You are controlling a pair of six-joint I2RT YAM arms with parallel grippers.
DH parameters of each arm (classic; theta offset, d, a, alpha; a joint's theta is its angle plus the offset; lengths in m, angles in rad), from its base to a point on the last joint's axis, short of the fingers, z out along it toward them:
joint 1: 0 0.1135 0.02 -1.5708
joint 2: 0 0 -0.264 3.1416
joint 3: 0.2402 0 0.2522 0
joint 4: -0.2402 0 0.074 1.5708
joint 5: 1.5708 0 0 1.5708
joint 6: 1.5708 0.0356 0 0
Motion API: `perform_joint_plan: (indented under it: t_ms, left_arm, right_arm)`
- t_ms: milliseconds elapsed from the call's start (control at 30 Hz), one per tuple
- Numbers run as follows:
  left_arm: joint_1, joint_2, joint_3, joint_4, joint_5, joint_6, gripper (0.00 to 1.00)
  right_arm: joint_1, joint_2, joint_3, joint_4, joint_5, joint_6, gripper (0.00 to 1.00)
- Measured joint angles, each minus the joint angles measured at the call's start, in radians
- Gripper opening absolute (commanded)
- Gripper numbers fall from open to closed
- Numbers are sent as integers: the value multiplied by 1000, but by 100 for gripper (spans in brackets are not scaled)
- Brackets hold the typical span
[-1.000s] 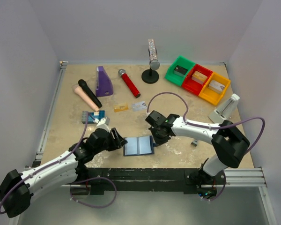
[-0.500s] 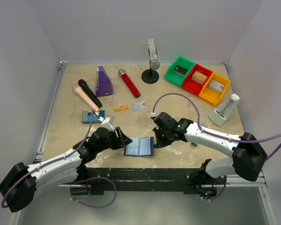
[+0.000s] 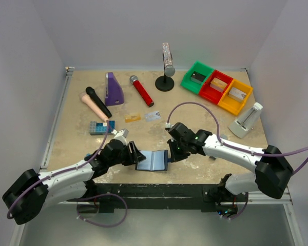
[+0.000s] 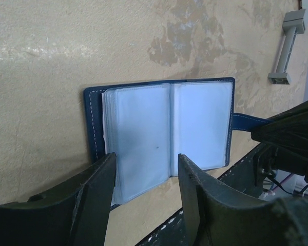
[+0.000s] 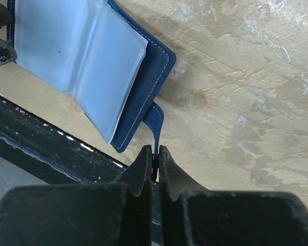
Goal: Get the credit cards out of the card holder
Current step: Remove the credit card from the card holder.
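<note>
The right gripper (image 5: 155, 152) is pinched shut on the snap tab (image 5: 155, 120) of the card holder (image 3: 152, 160). The holder lies spread open at lower centre of the top view, just beside the table's black front edge (image 3: 195, 190). The left gripper (image 4: 146, 159) stands with jaws apart astride the holder's left page. Two credit cards (image 3: 132, 117) lie close together above it, and a blue brick block (image 3: 101, 127) sits to the upper left.

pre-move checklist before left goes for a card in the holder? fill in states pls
1. The card holder lies open, pockets up: ok.
2. The right gripper is shut on the snap tab: ok.
3. The left gripper is open, straddling the left page's near edge: ok.
4. Card edge showing in a pocket to pinch: cannot tell, sleeves look blank and pale.
5. Holder well back from the table's front edge: not ok, it lies right beside it.
6. The orange card and silvery card lie out on the table, away from both arms: ok.
</note>
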Motion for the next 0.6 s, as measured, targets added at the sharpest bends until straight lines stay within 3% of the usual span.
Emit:
perform_joint_plan:
  t_ms: [600]
  left_arm:
    - [0, 85, -20, 90, 19, -3, 53]
  right_arm:
    - [1, 26, 0, 19, -29, 6, 0]
